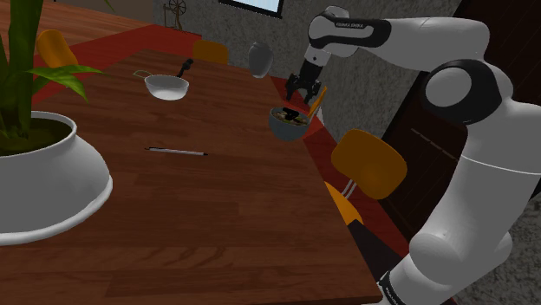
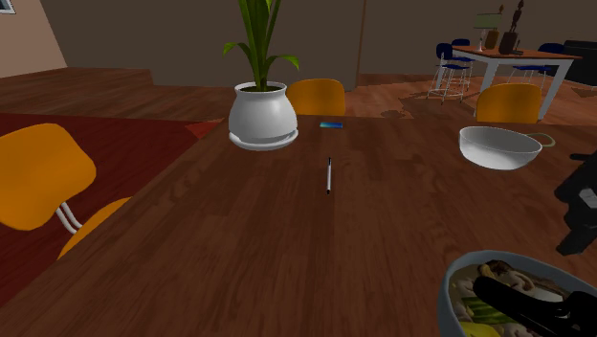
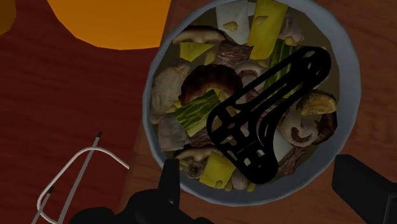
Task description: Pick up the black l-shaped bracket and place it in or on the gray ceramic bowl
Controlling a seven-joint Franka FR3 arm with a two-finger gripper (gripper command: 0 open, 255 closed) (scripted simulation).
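Shoulder view is showing the white arm [image 1: 485, 156] arching up from its stand and stretching toward the table's edge on that view's right. The wrist is bending so that the black gripper [image 1: 303, 89] is pointing down and hanging just above the gray bowl [image 1: 279, 128]. In the wrist view the fingers [image 3: 169, 184] are standing spread wide, pinching nothing, with the bowl showing between them.

The black L-shaped bracket [image 3: 267, 118] is lying inside the bowl, resting slantwise on a heap of mushrooms and sliced vegetables [image 3: 197, 108], clear of both fingers.

The bowl is sitting right at the edge of the table [image 1: 217, 225], with an orange chair [image 1: 368, 162] standing just past that edge. Further along the tabletop a white pan [image 1: 166, 87] is sitting toward the far end and a pen [image 1: 176, 152] is lying out in the middle. A large white plant pot [image 1: 52, 182] is standing by the edge on the shoulder view's left, leaving a wide stretch of bare wood between these things and the bowl.
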